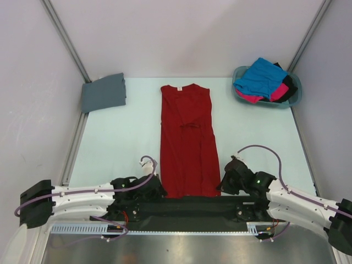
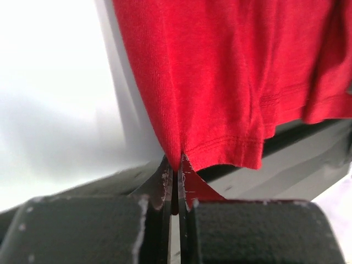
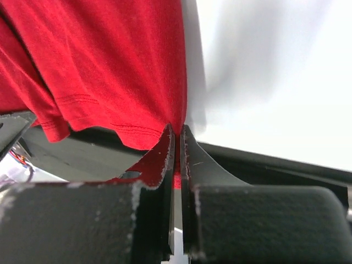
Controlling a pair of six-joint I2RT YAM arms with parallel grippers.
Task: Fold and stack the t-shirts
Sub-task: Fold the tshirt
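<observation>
The deep red t-shirt (image 1: 187, 140) lies lengthwise on the table's middle, sleeves folded in, collar at the far end. My left gripper (image 1: 157, 190) is shut on its near left hem corner (image 2: 181, 157). My right gripper (image 1: 221, 187) is shut on its near right hem corner (image 3: 175, 129). The hem hangs between both grippers at the table's near edge. A folded slate grey t-shirt (image 1: 104, 92) lies at the far left. The bright blue t-shirt (image 1: 258, 77), hot pink t-shirt (image 1: 278, 92) and black t-shirt (image 1: 287, 88) are heaped in the teal basket (image 1: 294, 99) at the far right.
A black bar (image 1: 187, 206) runs along the near edge between the arm bases. Metal frame rails (image 1: 71, 148) border the table's left side. White walls enclose the table.
</observation>
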